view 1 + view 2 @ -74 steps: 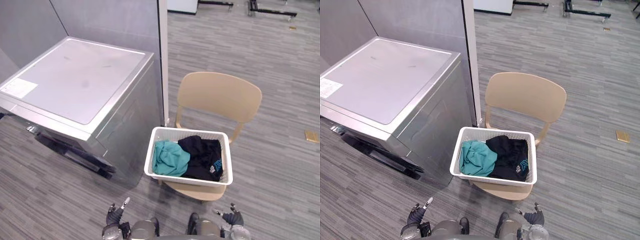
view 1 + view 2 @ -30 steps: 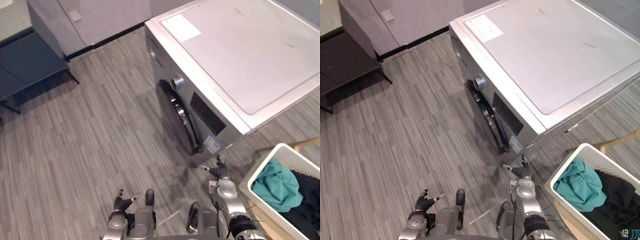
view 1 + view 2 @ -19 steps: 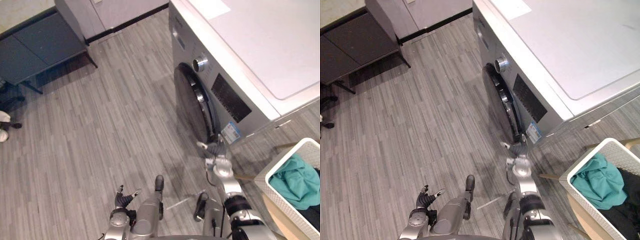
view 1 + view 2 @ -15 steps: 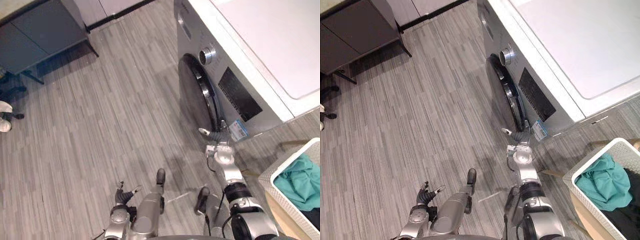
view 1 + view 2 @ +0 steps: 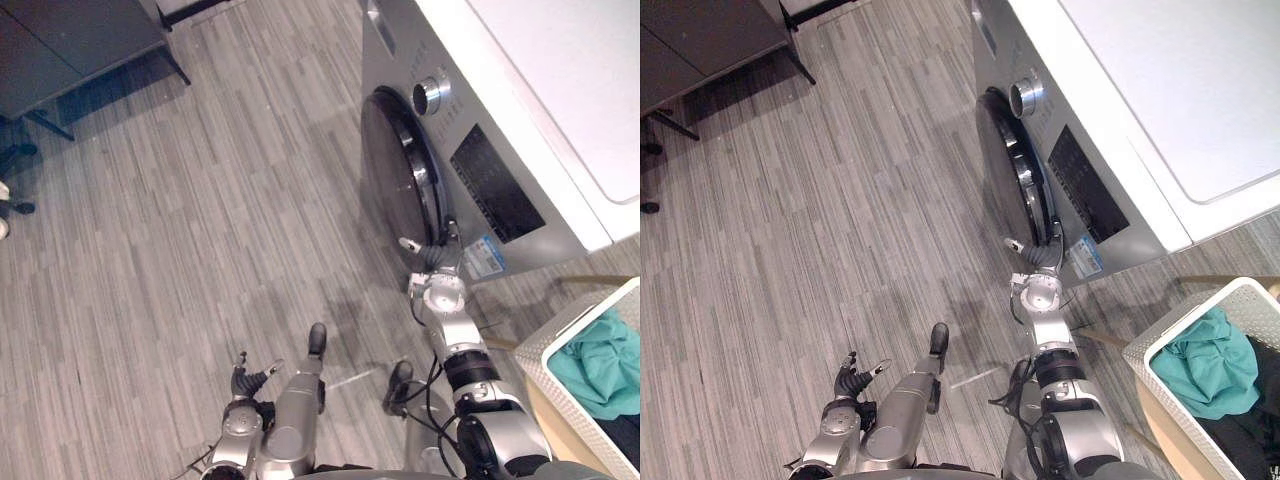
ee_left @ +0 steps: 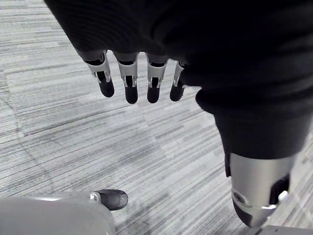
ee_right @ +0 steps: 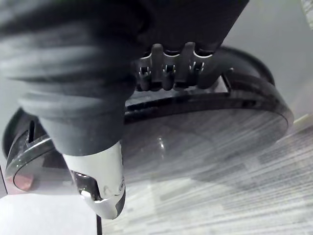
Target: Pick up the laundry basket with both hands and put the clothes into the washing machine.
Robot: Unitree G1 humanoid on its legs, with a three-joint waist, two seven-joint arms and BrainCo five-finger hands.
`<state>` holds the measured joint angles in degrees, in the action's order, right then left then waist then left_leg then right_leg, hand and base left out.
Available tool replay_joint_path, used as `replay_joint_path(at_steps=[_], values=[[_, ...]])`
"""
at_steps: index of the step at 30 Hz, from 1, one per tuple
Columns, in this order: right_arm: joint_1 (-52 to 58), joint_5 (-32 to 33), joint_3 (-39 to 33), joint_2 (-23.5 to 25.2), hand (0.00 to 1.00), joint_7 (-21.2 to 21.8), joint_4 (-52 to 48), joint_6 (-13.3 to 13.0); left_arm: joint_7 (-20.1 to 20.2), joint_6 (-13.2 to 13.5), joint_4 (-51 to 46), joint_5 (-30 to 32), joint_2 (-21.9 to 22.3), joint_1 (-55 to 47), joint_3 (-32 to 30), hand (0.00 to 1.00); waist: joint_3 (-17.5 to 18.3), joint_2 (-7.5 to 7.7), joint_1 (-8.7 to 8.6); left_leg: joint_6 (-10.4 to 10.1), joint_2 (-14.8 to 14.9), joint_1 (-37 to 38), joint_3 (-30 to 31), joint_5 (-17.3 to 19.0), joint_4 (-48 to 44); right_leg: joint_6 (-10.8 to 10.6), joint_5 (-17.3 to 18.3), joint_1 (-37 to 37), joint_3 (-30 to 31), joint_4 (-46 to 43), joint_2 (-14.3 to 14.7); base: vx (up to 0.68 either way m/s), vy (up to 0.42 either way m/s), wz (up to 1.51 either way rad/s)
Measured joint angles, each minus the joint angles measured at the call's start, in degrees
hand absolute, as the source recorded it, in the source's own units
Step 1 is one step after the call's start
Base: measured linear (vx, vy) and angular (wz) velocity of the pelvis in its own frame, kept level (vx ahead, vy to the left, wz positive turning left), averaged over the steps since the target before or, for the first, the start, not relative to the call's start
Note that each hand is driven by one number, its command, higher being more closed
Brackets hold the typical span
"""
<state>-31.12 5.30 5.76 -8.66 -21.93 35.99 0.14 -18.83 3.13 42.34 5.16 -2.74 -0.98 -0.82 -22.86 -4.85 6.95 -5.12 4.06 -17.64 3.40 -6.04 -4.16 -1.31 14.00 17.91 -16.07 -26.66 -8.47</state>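
Left hand: back and wrist sit under a dark ribbed cover. Silver fingers run in a row, each with a rounded dark tip and small dark cut-outs. Its thumb is a fat silver barrel with a dark tip and a dark slot on the side. Right hand: same dark ribbed cover. Right arm: silver-grey, round wrist housing, black band further up, then a wider rounded grey shell. Left arm: silver-grey too.
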Motion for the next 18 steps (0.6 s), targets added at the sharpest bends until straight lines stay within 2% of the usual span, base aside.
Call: replay_joint_path(at_steps=[2, 5, 8, 9, 10, 12, 13, 14, 16, 18], values=[[-3.0, 3.4, 4.6, -1.6, 0.0, 2.4, 1.9, 0.0, 0.3, 0.0, 0.0, 0.0, -0.9, 0.3, 0.7, 0.0, -0.2, -0.02, 0.0, 0.0, 0.3, -0.7, 0.4, 0.0, -0.4, 0.2, -0.4, 0.3, -0.3, 0.4, 0.4, -0.04, -0.034, 0.01], [-4.5, 8.0, 11.6, -1.3, 0.0, 4.2, 2.3, -0.2, 1.3, 0.0, 0.2, 0.1, -1.7, 1.3, 1.1, 0.0, -0.3, 0.12, 0.17, -0.2, 1.1, -1.7, 1.8, -0.2, -0.9, 0.4, -0.8, 0.0, -1.7, 0.9, 1.4, -0.04, -0.067, 0.14], [-8.6, 10.7, 17.9, 1.7, 0.0, 8.8, 3.5, -0.2, 1.3, 0.1, 0.0, 0.1, -2.1, 3.0, 1.9, 0.0, -0.3, 0.02, 0.92, -1.1, 1.7, -2.9, 4.3, -0.6, -1.2, 0.7, -0.6, 0.0, -3.6, 1.1, 2.2, -0.07, -0.067, 0.25], [-11.4, 12.0, 18.4, 3.7, 0.0, 9.5, 4.0, -0.1, 1.3, 0.1, -0.1, 0.1, -2.2, 4.2, 2.6, 0.0, -0.4, -0.14, 2.63, -1.4, 1.9, -3.5, 5.6, -0.8, -1.4, 1.2, -0.1, 0.0, -4.8, 1.1, 2.4, -0.06, -0.056, 0.34], [-12.7, 12.4, 18.4, 4.4, 0.0, 9.5, 4.2, -0.1, 1.3, 0.2, -0.1, 0.1, -2.1, 4.7, 3.0, 0.0, -0.5, -0.24, 3.55, -1.5, 1.9, -3.9, 6.5, -0.7, -1.5, 1.4, 0.3, 0.0, -5.5, 0.9, 2.3, -0.06, -0.075, 0.58], [-19.1, 13.8, 18.4, 8.3, 0.0, 11.0, 3.4, -2.5, 1.2, 0.5, -0.3, 0.0, -2.0, 5.3, 3.3, 0.0, -0.6, -0.52, 6.52, -2.2, 1.7, -5.7, 9.5, -0.4, -1.5, 1.8, 2.2, 0.5, -8.5, -0.5, 2.1, -0.02, -0.093, 0.67], [-20.7, 14.2, 18.3, 9.3, 0.0, 11.0, 2.9, -3.3, 1.2, 0.4, -0.2, 0.0, -1.9, 5.4, 3.5, 0.0, -0.7, -0.67, 7.16, -2.2, 1.6, -5.9, 10.1, -0.4, -1.4, 1.8, 2.6, 0.5, -9.1, -0.9, 1.9, 0.04, -0.107, 0.63], [-23.9, 14.4, 18.2, 11.3, 0.0, 11.0, 2.7, -4.5, 1.2, 0.4, -0.3, 0.0, -1.9, 5.4, 3.7, 0.0, -0.8, -0.84, 8.62, -2.3, 1.0, -5.9, 11.2, -0.6, -0.8, 1.9, 3.9, 0.6, -10.2, -2.3, 1.0, 0.08, -0.11, 0.6], [-27.1, 14.4, 17.2, 13.2, 0.0, 10.9, 0.0, -5.7, 1.0, 0.4, -1.3, 0.0, -1.9, 5.4, 3.7, 0.0, -0.8, -0.92, 9.9, -2.8, -0.2, -6.4, 12.6, -1.3, -0.5, 1.8, 5.6, 1.0, -11.2, -4.8, -0.5, 0.1, -0.115, 0.74], [-29.7, 14.4, 15.6, 14.4, 0.0, 10.4, -3.3, -6.8, 0.9, 0.5, -3.0, -0.1, -1.8, 5.3, 3.7, 0.0, -0.9, -0.87, 9.86, -3.3, -0.8, -7.5, 14.5, -1.9, -0.7, 1.3, 6.2, 1.5, -11.4, -5.7, -0.9, 0.11, -0.097, 0.58]])
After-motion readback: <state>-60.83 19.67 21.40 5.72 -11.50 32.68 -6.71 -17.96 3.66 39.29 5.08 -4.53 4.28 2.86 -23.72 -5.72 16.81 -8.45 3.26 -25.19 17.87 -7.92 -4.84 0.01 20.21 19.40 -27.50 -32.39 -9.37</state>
